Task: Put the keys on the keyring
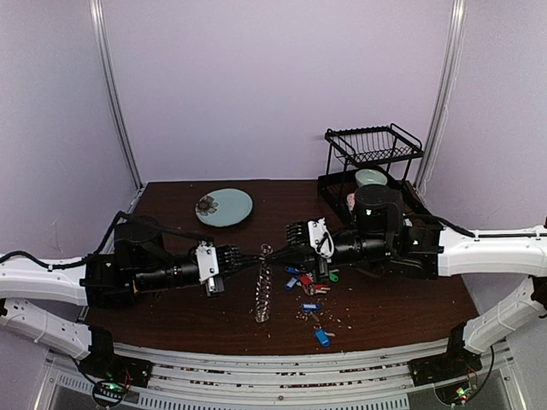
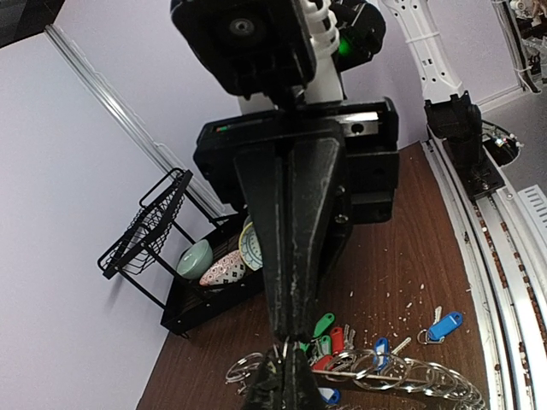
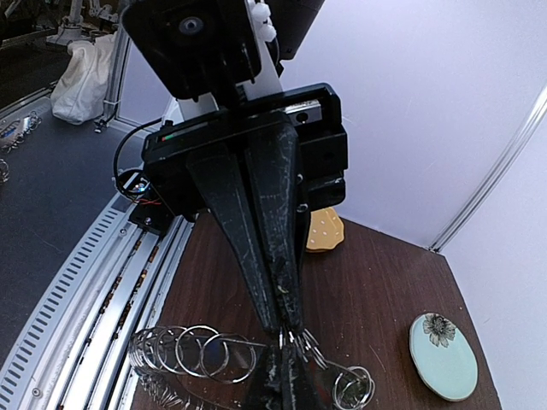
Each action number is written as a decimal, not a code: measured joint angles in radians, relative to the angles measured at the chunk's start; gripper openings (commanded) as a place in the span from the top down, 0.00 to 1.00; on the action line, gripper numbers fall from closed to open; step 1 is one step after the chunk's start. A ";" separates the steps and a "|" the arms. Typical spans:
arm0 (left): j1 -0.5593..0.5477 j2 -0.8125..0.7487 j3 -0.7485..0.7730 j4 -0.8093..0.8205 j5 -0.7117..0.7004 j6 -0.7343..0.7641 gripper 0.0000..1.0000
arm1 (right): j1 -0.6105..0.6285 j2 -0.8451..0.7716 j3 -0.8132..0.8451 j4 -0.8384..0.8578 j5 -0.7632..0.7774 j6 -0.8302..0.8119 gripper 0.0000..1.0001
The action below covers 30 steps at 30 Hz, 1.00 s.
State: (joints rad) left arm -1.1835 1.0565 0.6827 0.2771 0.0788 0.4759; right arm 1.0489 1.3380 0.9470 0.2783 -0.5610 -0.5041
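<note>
My two grippers meet tip to tip above the middle of the table. The left gripper [image 1: 255, 255] [image 2: 289, 367] and the right gripper [image 1: 275, 249] [image 3: 292, 363] are both shut on the keyring [image 1: 262, 295], pinching its thin wire at the same spot. The keyring hangs down from them, strung with many silvery rings [image 2: 402, 369] [image 3: 198, 350]. Loose keys with green, red and blue tags [image 1: 308, 282] [image 2: 329, 335] lie on the table to the right of it. One blue-tagged key [image 1: 322, 336] [image 2: 443, 325] lies apart near the front edge.
A pale green plate [image 1: 224, 207] [image 3: 440, 354] sits at the back left. A black wire dish rack [image 1: 372, 158] [image 2: 145, 231] with bowls stands at the back right. A yellow sponge-like thing [image 3: 325, 231] lies behind. Crumbs dot the brown table [image 1: 410, 299].
</note>
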 measured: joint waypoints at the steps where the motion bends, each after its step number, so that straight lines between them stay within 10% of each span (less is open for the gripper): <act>1: 0.000 0.000 0.000 0.000 0.000 0.000 1.00 | 0.000 0.000 0.000 -0.001 0.001 0.000 1.00; 30: 0.064 0.022 0.085 -0.110 0.020 -0.129 0.72 | 0.001 -0.001 0.045 -0.128 0.105 -0.005 1.00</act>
State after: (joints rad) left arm -1.1194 1.0782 0.7677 0.1669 0.0986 0.3466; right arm 1.0496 1.3369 0.9924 0.1501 -0.4557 -0.5095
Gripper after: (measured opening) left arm 0.279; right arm 0.009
